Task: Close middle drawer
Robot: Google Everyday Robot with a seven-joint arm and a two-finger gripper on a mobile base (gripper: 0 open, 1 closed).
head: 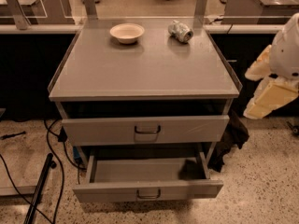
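The middle drawer (148, 190) is the lower grey front with a small dark loop handle (149, 195). It is pulled well out of the cabinet and its plain grey tray (140, 169) shows, with a dark patch at its right rear. Above it a taller grey drawer front (145, 129) with faint scratches stands only slightly out. My gripper (267, 99), cream-coloured under the white arm (287, 45), hangs at the right edge of the view. It is right of the cabinet, higher than the cabinet top and apart from both drawers.
A white bowl (127, 32) and a crumpled can (180, 31) lie at the back of the cabinet top (145, 69). Black cables (51, 143) and a dark pole (39, 188) lie on the floor at left. A dark cloth (231, 136) hangs by the right leg.
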